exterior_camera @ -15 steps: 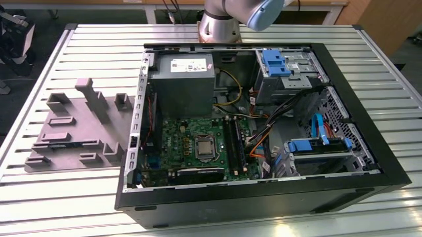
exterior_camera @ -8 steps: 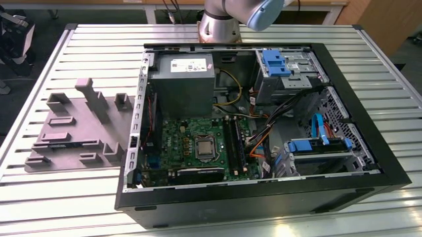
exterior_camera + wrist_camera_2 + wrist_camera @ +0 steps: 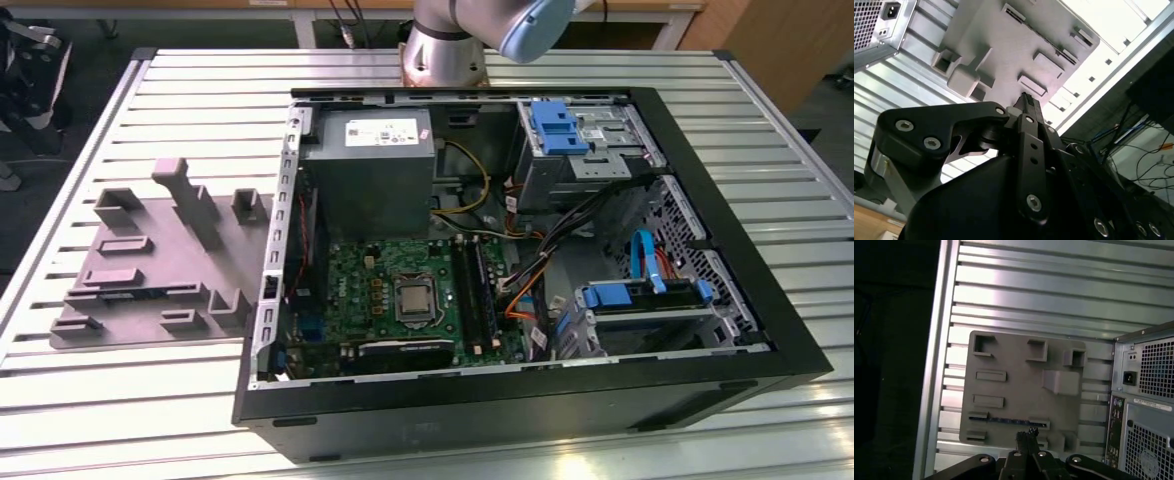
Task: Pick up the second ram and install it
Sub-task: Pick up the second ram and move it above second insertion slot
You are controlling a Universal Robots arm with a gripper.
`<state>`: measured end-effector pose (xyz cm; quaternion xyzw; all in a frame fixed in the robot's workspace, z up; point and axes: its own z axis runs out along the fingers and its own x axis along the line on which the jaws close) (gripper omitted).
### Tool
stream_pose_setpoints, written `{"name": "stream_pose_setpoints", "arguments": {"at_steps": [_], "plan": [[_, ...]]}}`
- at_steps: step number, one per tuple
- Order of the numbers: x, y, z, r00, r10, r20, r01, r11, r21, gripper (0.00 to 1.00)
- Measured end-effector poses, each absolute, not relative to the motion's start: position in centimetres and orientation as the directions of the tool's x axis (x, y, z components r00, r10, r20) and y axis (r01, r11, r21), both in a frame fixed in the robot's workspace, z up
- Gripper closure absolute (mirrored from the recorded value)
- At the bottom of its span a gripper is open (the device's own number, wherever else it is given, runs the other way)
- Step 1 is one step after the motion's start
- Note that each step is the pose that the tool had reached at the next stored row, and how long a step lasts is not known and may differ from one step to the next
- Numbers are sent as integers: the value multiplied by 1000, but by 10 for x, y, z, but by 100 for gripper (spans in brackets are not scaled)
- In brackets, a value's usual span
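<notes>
My gripper (image 3: 1027,433) has its 2 black fingers pressed together with no gap between them, and they grip nothing. It hangs over the grey moulded plastic tray (image 3: 1014,385) with raised blocks, and in the first wrist view its tips show close to the tray's long slot. The second ram (image 3: 1004,419), a long thin dark bluish board, stands on edge in that slot. The tray lies on the silver slatted metal table (image 3: 200,90) at the exterior view's left, just beside the open black computer case (image 3: 534,405). The case's green motherboard (image 3: 360,290) sits in the lower middle of that frame.
</notes>
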<state>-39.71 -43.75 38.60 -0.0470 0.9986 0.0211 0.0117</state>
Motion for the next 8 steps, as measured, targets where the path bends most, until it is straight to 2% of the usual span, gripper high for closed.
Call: {"name": "stream_pose_setpoints", "arguments": {"at_steps": [8], "plan": [[-397,-438,385,-981,-193,-23,-193,981,23,89]]}}
